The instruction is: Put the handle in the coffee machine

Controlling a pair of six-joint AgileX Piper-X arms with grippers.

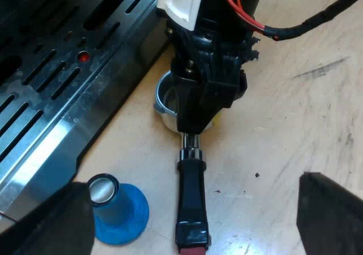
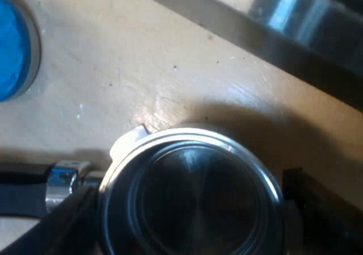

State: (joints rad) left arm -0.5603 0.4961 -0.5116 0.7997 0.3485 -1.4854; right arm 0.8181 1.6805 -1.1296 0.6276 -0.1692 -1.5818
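Note:
The metal holder (image 1: 164, 99) lies on the wooden table beside the espresso machine's drip tray (image 1: 57, 79). Its dark handle (image 1: 191, 204) points away from the basket and ends in red. My right gripper (image 1: 195, 118) comes down over the basket. In the right wrist view its fingers (image 2: 71, 224) press against both sides of the round metal basket (image 2: 190, 192), so the right gripper (image 2: 190, 221) is shut on it. My left gripper (image 1: 193, 226) is open, with its fingers wide apart on either side of the handle's red end and clear of it.
A blue tamper (image 1: 122, 209) with a metal top stands on the table between the handle and the drip tray, close to one left finger; its blue base (image 2: 11, 45) shows near the basket. The machine's steel front edge (image 2: 295, 16) runs close by the basket.

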